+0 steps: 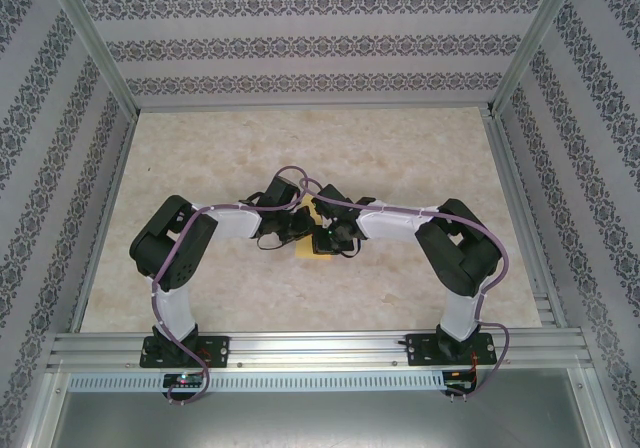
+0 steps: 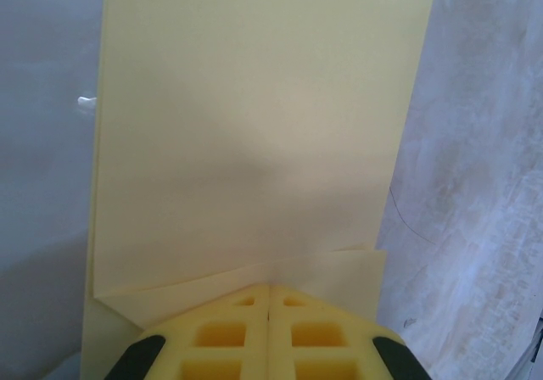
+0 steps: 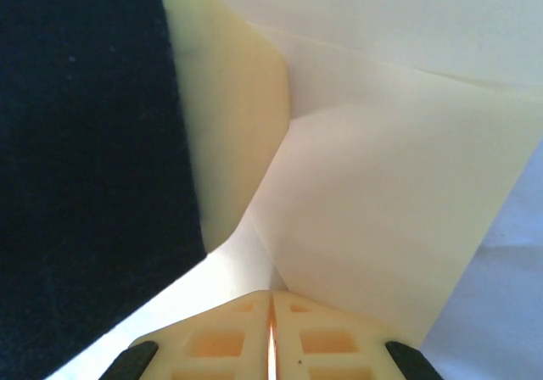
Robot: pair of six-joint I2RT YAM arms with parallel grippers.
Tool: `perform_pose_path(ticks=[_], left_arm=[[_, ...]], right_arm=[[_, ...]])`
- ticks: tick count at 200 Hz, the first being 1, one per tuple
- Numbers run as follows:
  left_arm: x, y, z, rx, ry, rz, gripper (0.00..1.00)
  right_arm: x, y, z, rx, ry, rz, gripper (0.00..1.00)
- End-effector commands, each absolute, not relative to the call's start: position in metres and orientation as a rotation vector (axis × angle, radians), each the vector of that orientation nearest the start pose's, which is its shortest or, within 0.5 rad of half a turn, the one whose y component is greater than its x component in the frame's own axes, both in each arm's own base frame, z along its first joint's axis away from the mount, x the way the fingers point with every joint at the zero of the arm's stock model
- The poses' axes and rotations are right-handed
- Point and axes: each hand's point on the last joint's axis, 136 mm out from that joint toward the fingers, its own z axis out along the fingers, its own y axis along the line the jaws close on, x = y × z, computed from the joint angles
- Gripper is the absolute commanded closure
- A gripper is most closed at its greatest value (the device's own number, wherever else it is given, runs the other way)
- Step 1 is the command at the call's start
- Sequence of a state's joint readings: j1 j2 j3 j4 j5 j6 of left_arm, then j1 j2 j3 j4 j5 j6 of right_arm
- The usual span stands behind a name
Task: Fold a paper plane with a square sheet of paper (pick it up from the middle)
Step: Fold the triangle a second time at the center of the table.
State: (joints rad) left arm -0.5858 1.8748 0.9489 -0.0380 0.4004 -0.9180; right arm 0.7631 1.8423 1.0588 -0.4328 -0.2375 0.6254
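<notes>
- Square sheet of paper (image 1: 312, 251) sits about midway between the tabletop's (image 1: 300, 148) left and right edges, a little nearer the near edge than the far one, caught between the two arms where they meet.
- Left claw (image 2: 269, 308) has its pads pressed together on one edge of the sheet. From its wrist camera the paper (image 2: 254, 125) runs away flat and straight, so I'd say this side is acting as the anchor.
- Right claw (image 3: 271, 312) is likewise pinched together, with only a thin bright line between its pads and the paper (image 3: 382, 210) coming out of them. Here the sheet bends and curls, which looks like this side is turning a layer over to make a fold.
- A low folded flap (image 2: 212, 282) lies just beyond the left pads, so some creasing seems done, though nothing like a dart shape yet.
- From above, the arms cover most of the sheet, so its outline and any centre crease can't be made out.
- A dark shape (image 3: 85, 142) blocks the left of the right wrist view. It's probably the other arm, but I can't be sure.
- Whether the paper is lifted off the tabletop or resting on it is hard to tell.
</notes>
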Motion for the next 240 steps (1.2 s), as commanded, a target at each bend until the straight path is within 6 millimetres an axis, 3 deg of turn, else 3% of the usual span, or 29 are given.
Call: perform_pose_path(ticks=[1, 128, 145, 170, 184, 240], left_arm=[[0.274, -0.246, -0.055, -0.405, 3.012, -0.634, 0.95], [0.273, -0.245, -0.057, -0.402, 3.017, -0.622, 0.95], [0.274, -0.247, -0.056, -0.394, 3.014, -0.638, 0.95], [0.276, -0.252, -0.053, -0.38, 3.01, -0.67, 0.95], [0.276, -0.254, -0.052, -0.37, 3.009, -0.676, 0.95], [0.277, -0.254, -0.051, -0.37, 3.01, -0.68, 0.95]], right_arm=[[0.242, 0.281, -0.001, -0.288, 2.996, 0.577, 0.9], [0.219, 0.253, -0.007, -0.227, 2.981, 0.865, 0.89], [0.226, 0.256, 0.004, -0.231, 2.938, 0.9, 0.88], [0.243, 0.275, 0.039, -0.266, 2.835, 0.974, 0.88], [0.251, 0.283, 0.049, -0.288, 2.806, 0.972, 0.88], [0.27, 0.297, 0.029, -0.293, 2.854, 0.922, 0.9]])
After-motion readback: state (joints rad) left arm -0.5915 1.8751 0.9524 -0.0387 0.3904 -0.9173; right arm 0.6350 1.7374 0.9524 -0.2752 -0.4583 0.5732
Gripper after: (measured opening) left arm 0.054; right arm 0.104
